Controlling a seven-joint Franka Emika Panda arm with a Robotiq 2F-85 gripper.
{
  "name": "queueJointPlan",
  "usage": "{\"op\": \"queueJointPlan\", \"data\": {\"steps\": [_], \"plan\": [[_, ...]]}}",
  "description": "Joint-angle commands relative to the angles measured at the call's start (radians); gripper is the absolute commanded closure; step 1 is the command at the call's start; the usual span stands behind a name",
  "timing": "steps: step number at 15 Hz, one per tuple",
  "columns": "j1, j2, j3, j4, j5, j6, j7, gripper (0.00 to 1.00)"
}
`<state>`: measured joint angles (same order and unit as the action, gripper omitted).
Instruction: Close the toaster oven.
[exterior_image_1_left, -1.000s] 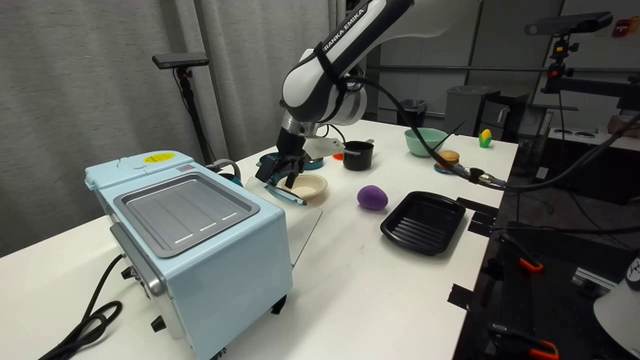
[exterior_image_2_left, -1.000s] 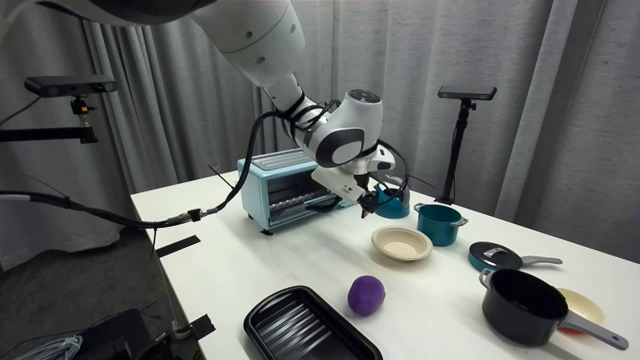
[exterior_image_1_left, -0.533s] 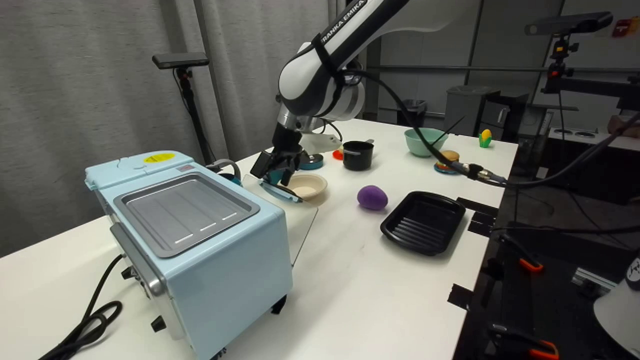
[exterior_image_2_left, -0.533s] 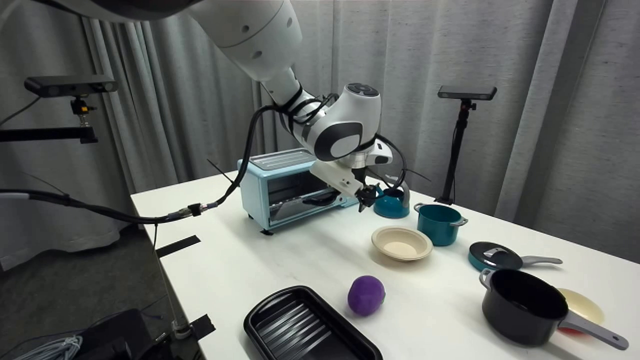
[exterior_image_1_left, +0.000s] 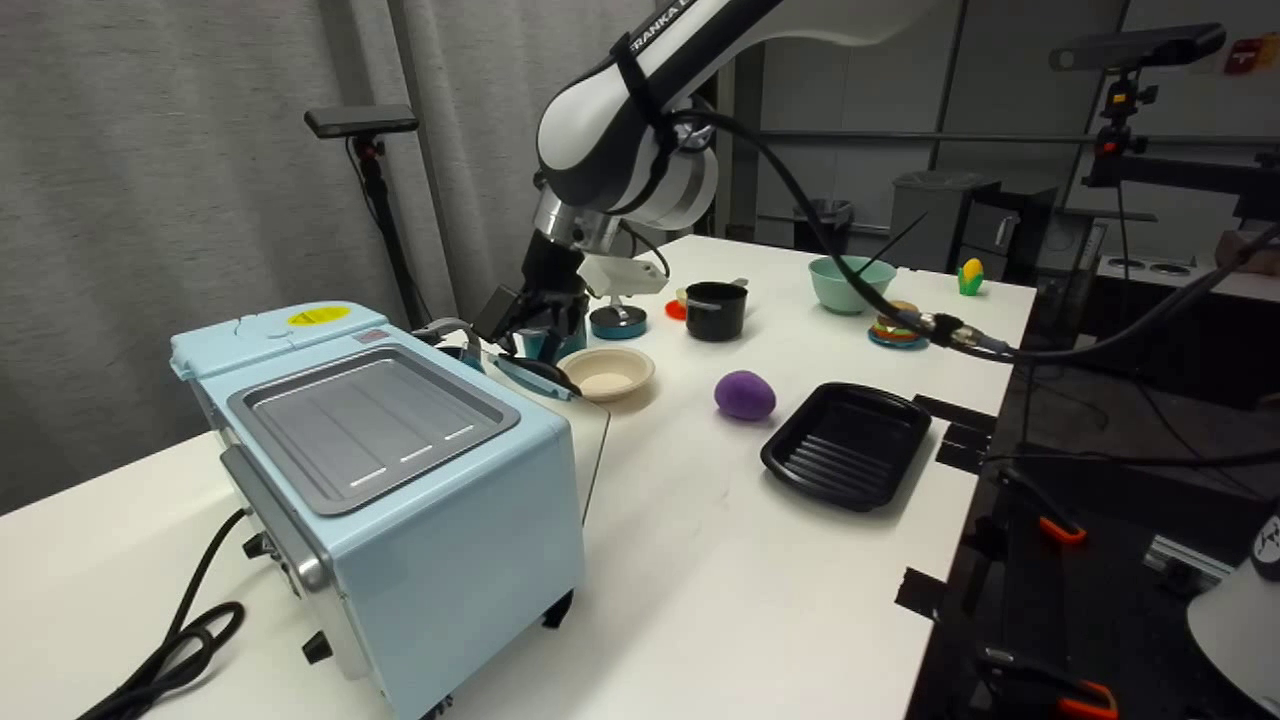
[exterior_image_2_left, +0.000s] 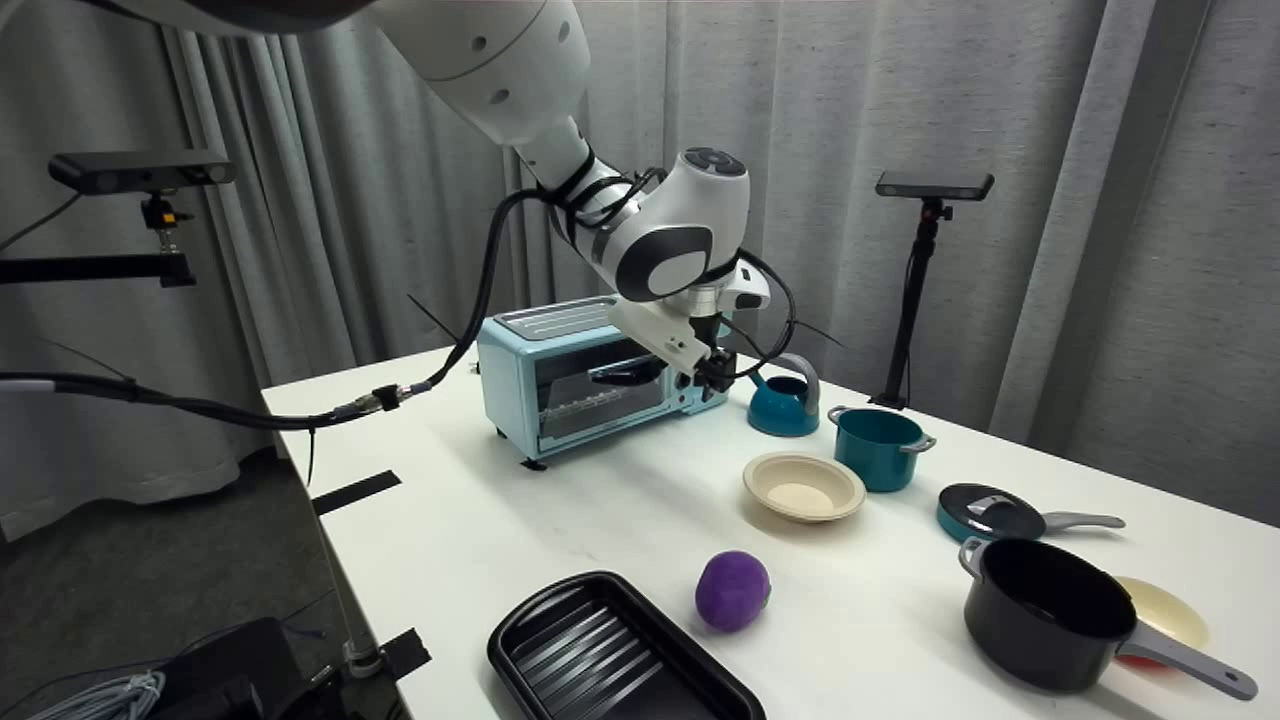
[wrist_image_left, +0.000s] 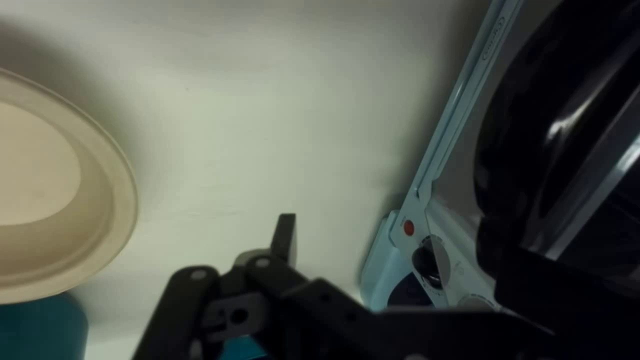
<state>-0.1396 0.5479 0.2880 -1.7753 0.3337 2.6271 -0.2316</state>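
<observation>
The toaster oven (exterior_image_1_left: 480, 520) is a pale light-blue box with a silvery tray-like top. It shows in both exterior views (exterior_image_2_left: 505, 390). Its glass door with a black handle (exterior_image_2_left: 628, 374) is partly open, tilted outward; the door's light-blue edge strip (exterior_image_1_left: 535, 378) shows near my gripper. My gripper (exterior_image_1_left: 522, 338) is at the door's outer edge, beside the handle, with its fingers apart. In the wrist view my gripper (wrist_image_left: 390, 225) has one finger over bare table and the other side dark against the black handle; exact contact cannot be told. The oven's control knob (wrist_image_left: 427, 262) shows between them.
A beige bowl (exterior_image_2_left: 804, 487), a teal kettle (exterior_image_2_left: 783, 405) and a teal pot (exterior_image_2_left: 880, 450) stand near the gripper. A purple vegetable (exterior_image_2_left: 733, 591), a black ribbed tray (exterior_image_2_left: 610, 650) and a black saucepan (exterior_image_2_left: 1050, 615) lie farther off. A black cord (exterior_image_1_left: 180, 650) runs behind the oven.
My gripper and arm have moved toward the oven and upward. The door has swung up with it, and its handle sits higher and nearer the oven body.
</observation>
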Motion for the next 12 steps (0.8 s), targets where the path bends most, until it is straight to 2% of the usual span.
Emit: {"op": "queueJointPlan", "data": {"steps": [1, 8, 12], "plan": [[0.017, 0.023, 0.013, 0.03, 0.049, -0.019, -0.013, 0.0], [0.025, 0.023, 0.038, 0.062, 0.079, -0.025, -0.027, 0.0], [0.033, 0.009, 0.029, 0.072, 0.067, -0.036, -0.019, 0.0]]}}
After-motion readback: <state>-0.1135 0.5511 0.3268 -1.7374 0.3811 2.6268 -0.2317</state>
